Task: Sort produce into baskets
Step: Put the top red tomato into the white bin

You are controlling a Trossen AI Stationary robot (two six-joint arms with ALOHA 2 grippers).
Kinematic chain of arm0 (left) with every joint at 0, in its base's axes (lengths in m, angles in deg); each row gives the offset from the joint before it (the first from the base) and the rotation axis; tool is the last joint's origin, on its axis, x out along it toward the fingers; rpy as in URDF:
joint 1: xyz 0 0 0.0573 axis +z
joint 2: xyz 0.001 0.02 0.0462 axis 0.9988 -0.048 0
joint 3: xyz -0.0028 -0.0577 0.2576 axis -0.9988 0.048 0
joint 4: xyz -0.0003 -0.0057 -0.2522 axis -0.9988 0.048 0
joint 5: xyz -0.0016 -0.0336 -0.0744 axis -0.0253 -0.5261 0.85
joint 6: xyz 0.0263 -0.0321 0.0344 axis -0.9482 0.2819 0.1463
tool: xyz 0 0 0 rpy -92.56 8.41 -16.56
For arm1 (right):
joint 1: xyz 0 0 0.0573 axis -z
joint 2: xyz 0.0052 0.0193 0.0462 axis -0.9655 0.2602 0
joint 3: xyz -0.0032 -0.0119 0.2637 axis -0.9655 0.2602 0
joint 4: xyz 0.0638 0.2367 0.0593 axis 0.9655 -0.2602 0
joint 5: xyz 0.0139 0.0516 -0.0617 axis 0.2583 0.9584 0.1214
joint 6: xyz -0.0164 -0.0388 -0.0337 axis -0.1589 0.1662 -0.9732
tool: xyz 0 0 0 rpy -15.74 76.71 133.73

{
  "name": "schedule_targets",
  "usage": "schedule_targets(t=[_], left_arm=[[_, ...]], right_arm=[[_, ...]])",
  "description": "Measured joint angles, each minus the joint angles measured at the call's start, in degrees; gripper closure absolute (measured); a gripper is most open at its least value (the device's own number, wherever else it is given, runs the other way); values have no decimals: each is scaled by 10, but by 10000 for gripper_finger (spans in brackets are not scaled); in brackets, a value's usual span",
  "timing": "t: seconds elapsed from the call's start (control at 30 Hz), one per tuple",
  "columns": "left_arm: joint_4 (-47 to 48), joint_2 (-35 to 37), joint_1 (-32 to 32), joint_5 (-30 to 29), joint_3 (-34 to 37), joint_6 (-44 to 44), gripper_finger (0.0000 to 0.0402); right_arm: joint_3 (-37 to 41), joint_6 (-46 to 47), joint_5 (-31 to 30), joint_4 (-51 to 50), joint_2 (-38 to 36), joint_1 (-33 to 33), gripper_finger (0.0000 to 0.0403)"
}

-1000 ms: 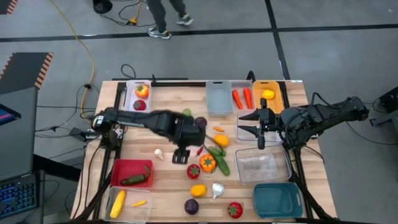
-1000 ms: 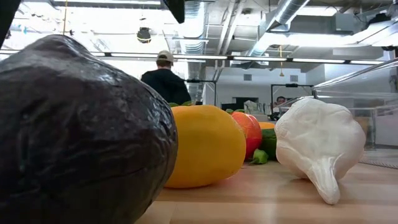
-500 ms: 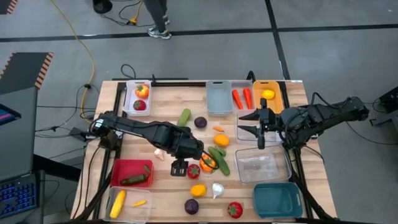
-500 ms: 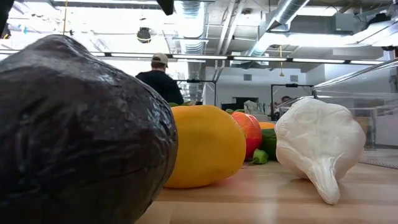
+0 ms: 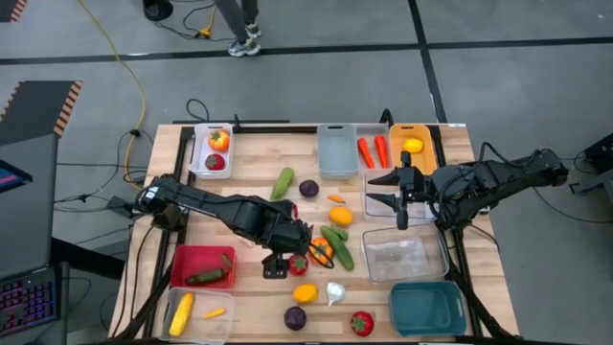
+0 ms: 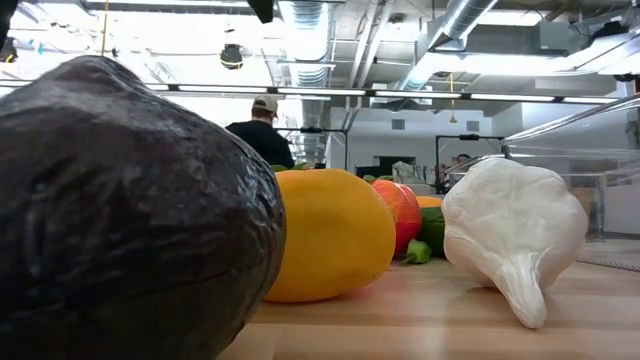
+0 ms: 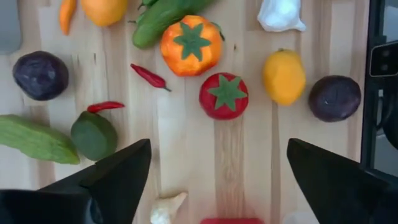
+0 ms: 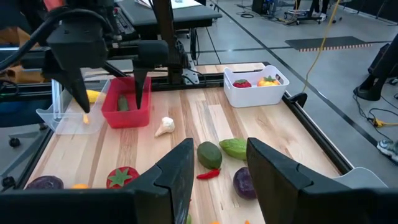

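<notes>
L arm stretched over table centre, left gripper (image 7: 214, 165) fingers wide apart; right gripper (image 5: 383, 189) part-open, empty, at right side.

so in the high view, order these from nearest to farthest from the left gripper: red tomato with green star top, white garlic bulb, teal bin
1. Red tomato with green star top, right beside the open left gripper.
2. White garlic bulb, further toward the front edge.
3. Teal bin, at the front right corner.

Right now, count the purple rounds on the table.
2. One purple round lies mid-table beside the green cucumber; the other sits near the front edge by the garlic. The left arm could hide more.
</notes>
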Motion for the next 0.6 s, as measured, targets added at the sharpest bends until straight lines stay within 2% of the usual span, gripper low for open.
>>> schedule_targets(t=[0.23,0.37,0.6], left_arm=[[-49,-1,-22,-49,0,81,22],[-54,-1,-35,-51,0,113,22],[-118,-1,-48,-70,77,129,22]], right_arm=[[0,0,0,0,0,0,227],[0,0,0,0,0,0,227],[0,0,0,0,0,0,227]])
